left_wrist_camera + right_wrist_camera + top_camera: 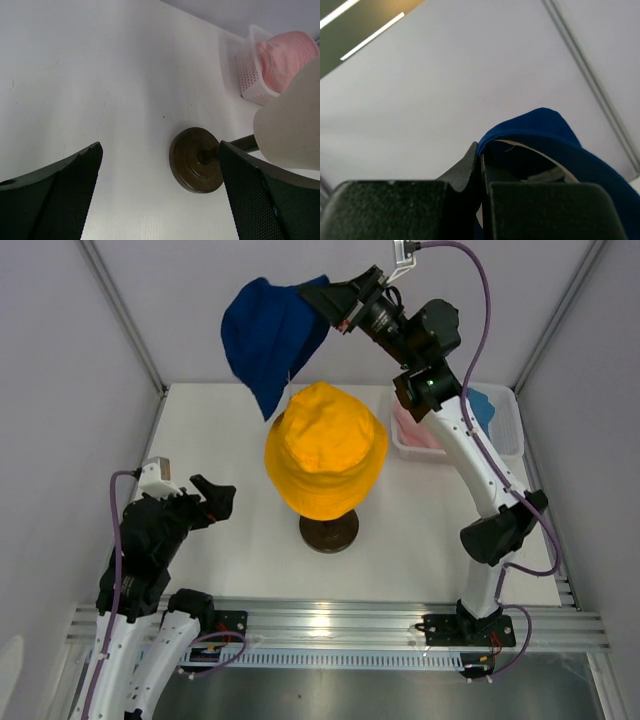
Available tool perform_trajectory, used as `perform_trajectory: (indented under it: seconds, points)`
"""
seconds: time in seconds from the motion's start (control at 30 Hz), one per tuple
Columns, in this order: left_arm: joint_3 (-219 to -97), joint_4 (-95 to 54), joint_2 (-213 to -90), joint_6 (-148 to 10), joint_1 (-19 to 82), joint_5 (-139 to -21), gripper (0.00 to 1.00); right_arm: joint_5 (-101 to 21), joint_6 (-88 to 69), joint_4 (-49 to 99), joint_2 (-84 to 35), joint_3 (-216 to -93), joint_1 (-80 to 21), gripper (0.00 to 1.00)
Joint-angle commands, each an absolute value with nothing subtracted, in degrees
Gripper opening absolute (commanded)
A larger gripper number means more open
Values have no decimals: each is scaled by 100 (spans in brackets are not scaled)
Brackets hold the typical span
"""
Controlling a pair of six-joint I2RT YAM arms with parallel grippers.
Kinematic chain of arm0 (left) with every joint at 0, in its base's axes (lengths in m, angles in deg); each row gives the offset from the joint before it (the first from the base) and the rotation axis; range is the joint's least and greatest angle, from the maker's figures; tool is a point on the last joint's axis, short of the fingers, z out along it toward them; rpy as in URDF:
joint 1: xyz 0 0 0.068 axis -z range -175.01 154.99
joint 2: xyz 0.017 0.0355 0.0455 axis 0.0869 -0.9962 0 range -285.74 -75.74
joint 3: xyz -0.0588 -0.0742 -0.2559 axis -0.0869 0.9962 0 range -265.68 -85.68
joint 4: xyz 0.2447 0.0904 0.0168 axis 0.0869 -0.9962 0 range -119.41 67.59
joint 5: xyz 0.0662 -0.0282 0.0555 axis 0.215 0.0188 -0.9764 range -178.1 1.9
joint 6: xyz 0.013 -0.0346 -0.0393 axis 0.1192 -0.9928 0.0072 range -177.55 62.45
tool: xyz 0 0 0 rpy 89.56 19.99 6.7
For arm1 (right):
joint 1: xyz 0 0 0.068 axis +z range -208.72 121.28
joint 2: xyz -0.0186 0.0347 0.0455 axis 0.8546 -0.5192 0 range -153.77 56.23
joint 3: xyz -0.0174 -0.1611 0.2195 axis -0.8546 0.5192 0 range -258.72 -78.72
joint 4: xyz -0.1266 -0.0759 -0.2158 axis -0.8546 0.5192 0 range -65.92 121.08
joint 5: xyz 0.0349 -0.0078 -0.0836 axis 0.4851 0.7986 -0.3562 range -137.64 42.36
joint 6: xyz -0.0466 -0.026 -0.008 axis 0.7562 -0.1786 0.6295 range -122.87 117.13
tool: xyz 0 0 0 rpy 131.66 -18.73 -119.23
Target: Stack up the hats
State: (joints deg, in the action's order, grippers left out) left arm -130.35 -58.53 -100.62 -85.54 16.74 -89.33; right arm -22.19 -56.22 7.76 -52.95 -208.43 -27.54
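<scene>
The yellow hat (325,450) sits on the mannequin head, whose dark round base (329,531) shows below it. My right gripper (322,298) is raised high at the back and shut on the brim of the navy blue hat (268,335), which hangs above and behind the yellow hat; the hat also shows in the right wrist view (555,145). The pink hat (412,430) and the sky blue hat (480,405) lie in the white basket (510,435). My left gripper (215,498) is open and empty, well above the table at the left of the base (196,159).
The cream mannequin head (292,122) and the basket (250,75) with the pink hat (282,55) show in the left wrist view. Grey walls enclose the white table (220,440) on three sides. A metal rail (330,625) runs along the near edge.
</scene>
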Motion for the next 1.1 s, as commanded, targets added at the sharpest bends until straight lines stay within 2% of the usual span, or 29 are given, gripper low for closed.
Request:
perform_trajectory:
  seconds: [0.0,0.27,0.43,0.8,0.93,1.07]
  points:
    - [-12998,-5695,-9956,-8550,1606,-8853,100,-1953,-5263,782,-4389,-20214,-2647,0]
    - [-12981,-5651,-9842,-8594,1615,-8686,99,-1899,-5315,360,-2675,-17816,-2559,0]
    - [-12972,-5642,-9780,-8612,1606,-8678,99,-2101,-5226,702,-1928,-17189,-2559,0]
    - [-12954,-5660,-9631,-8638,1615,-8774,99,-2479,-6096,448,-969,-15757,-2427,0]
    - [-12954,-5651,-9604,-8647,1606,-8792,99,-2882,-6211,378,-618,-15299,-2076,0]
    - [-12954,-5633,-9578,-8656,1606,-8748,100,-3225,-5992,632,-573,-15465,-1567,0]
